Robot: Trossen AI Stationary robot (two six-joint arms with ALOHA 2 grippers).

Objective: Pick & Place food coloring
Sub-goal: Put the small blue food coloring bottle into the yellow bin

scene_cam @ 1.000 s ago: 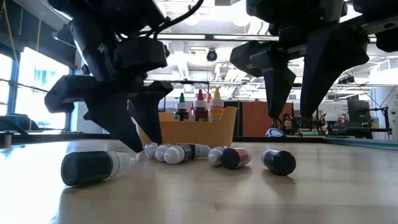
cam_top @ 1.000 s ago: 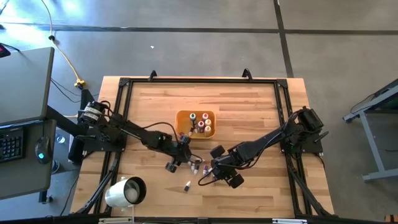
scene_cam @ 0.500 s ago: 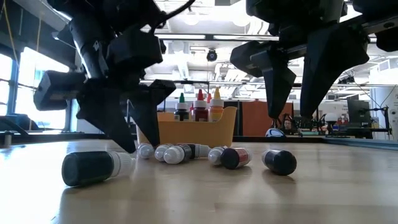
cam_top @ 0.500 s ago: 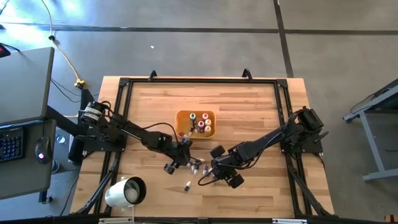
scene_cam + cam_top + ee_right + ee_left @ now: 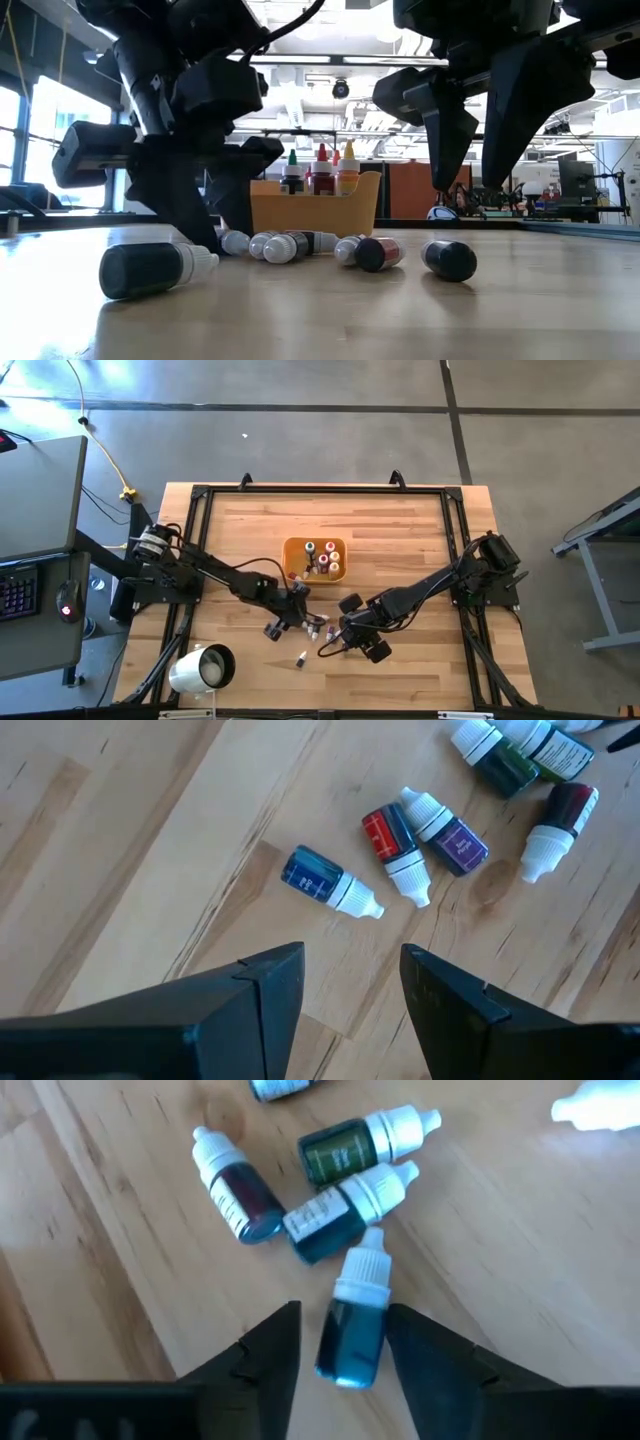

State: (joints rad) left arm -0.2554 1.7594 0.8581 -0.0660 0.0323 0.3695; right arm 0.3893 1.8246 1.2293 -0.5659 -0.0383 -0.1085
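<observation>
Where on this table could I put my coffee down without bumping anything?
Bare wood lies between the orange tray and the table's far edge, and at the near right corner. It is crowded in front of the tray, where loose bottles lie between both arms.

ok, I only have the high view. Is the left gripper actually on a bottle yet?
Observer: Left wrist view shows the left gripper open astride a lying blue dropper bottle, not clamped.
Operator: Cap direction?
Observer: Away from the wrist, toward three more lying bottles.
Operator: And the right gripper?
Observer: Open, empty; a lone blue bottle lies ahead of it on the table.
</observation>
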